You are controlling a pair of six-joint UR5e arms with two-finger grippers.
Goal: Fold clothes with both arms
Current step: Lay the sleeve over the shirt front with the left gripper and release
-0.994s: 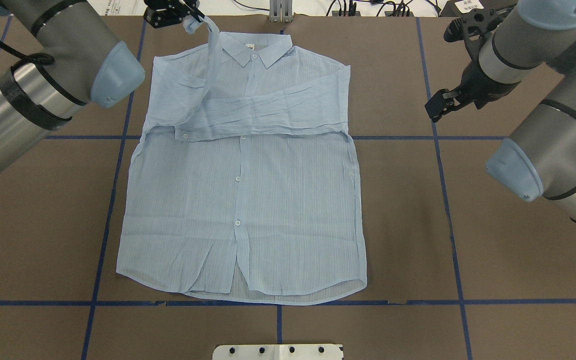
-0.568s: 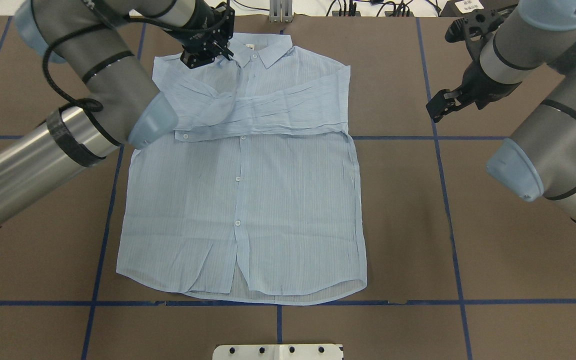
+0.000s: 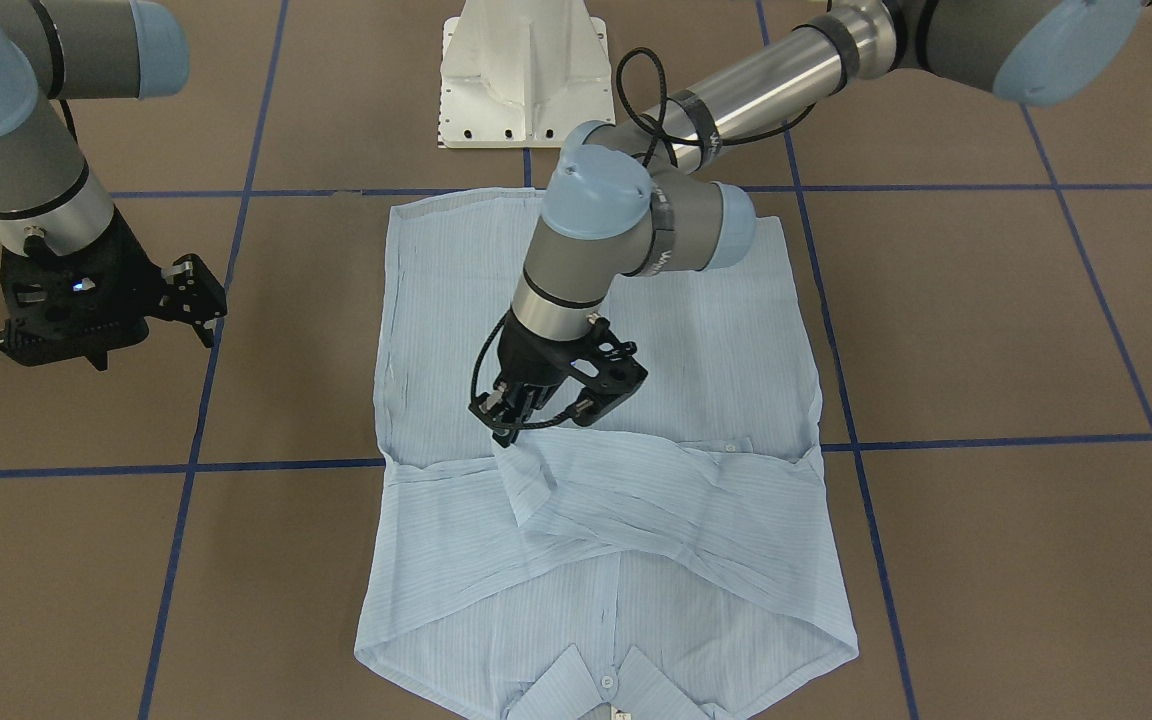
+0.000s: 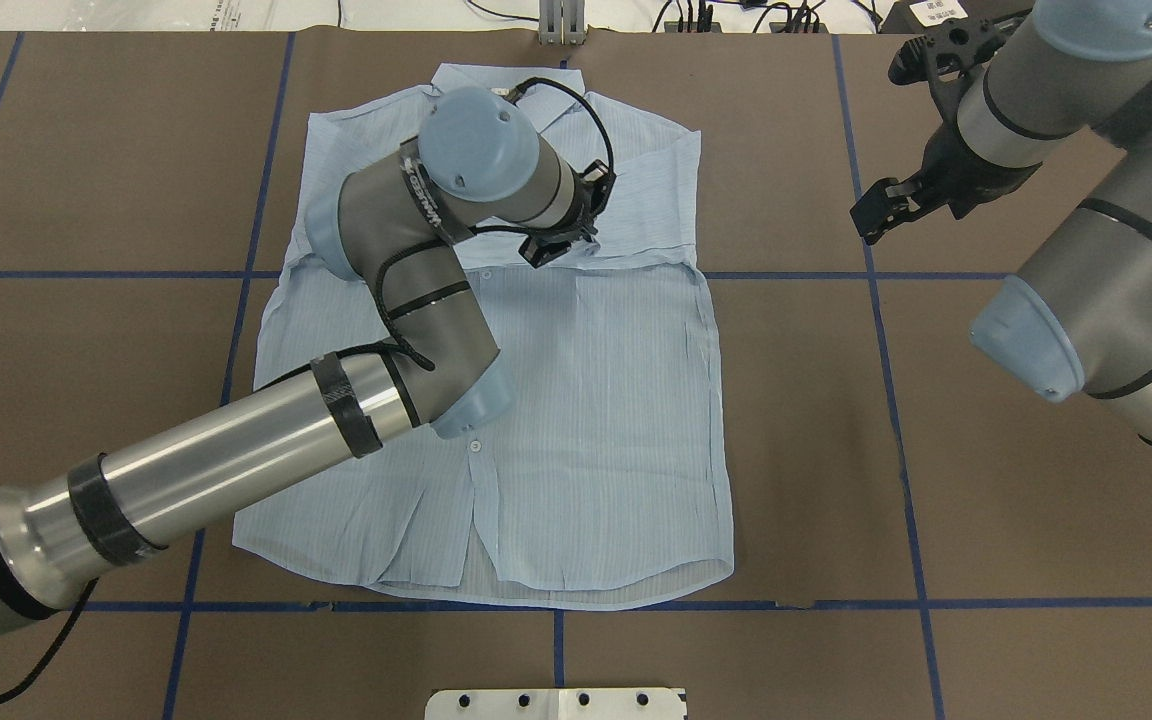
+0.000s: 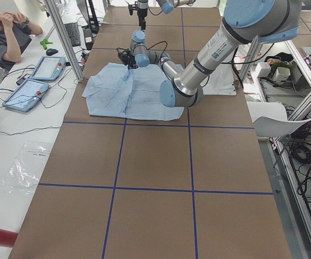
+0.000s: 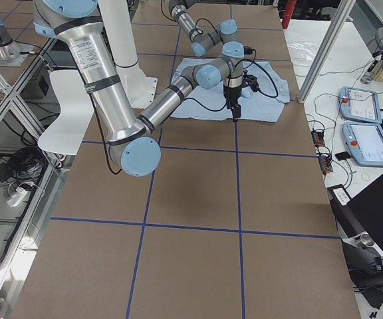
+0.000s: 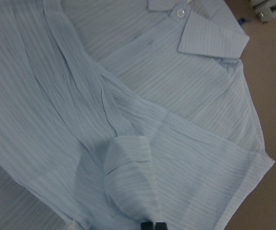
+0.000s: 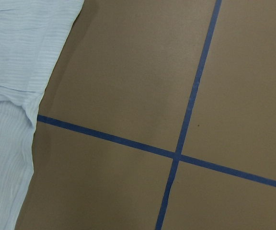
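Brown table (image 4: 936,450) with blue tape lines. Pale-blue shirt (image 4: 596,420) lies flat at table centre, front up, collar (image 3: 586,690) on side far from robot, sleeves (image 3: 696,500) folded across chest. Left arm (image 4: 236,450) reaches over shirt. Right arm (image 4: 1116,250) stands beside shirt, over bare table. Left gripper (image 3: 511,428) low over chest, fingers closed, pinching sleeve cuff (image 7: 128,172). Right gripper (image 4: 871,215) holds nothing, jaws look apart, clear of shirt.
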